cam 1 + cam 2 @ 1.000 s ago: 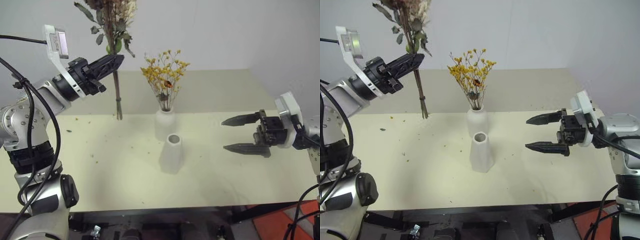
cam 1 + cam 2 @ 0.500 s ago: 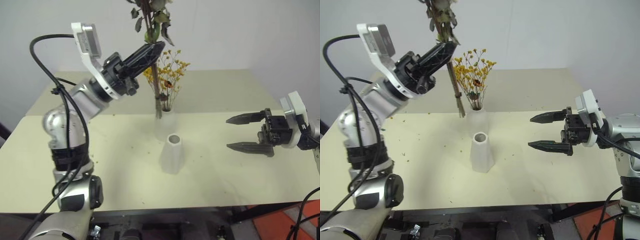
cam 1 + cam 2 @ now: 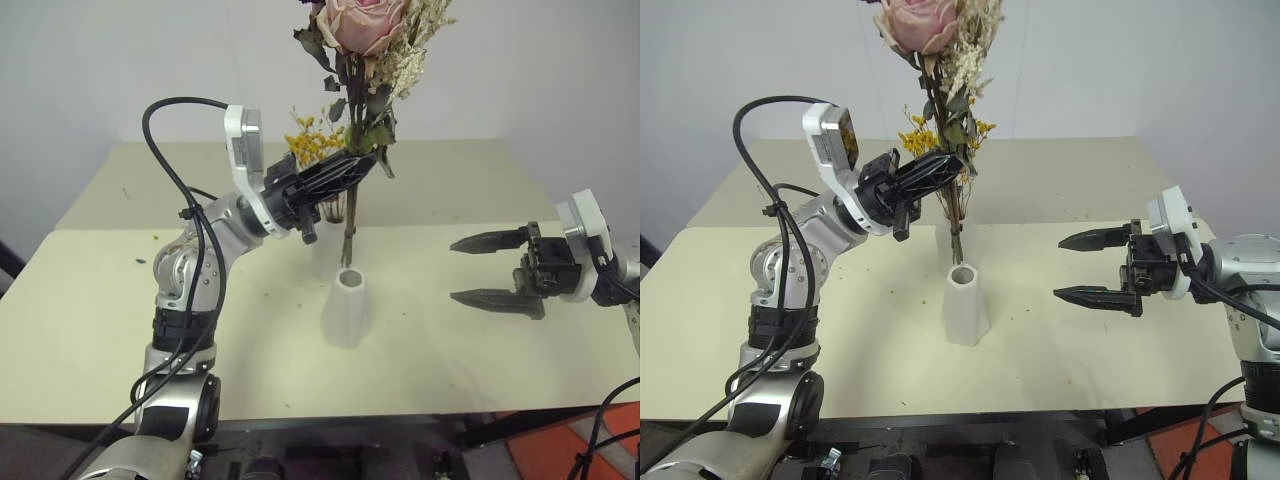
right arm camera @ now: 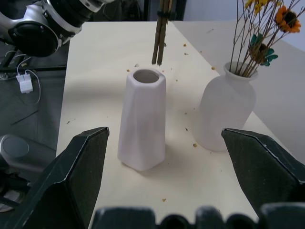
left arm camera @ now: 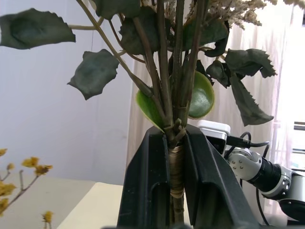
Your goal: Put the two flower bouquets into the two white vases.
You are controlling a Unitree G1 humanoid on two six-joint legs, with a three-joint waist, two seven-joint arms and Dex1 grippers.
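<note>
With the rose bunch (image 3: pixel 365 60) clamped in the shut left hand (image 3: pixel 345 170), the stem tips should be centred over the cone vase (image 3: pixel 347 308) and lowered straight, while the right hand (image 3: pixel 490 270) gapes empty.

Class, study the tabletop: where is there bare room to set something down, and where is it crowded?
Bare table lies on the robot's left of the tapered vase, and between that vase and the right gripper. The middle is crowded: both vases, the rounded vase with yellow flowers, and the rose bouquet in the left gripper.
</note>
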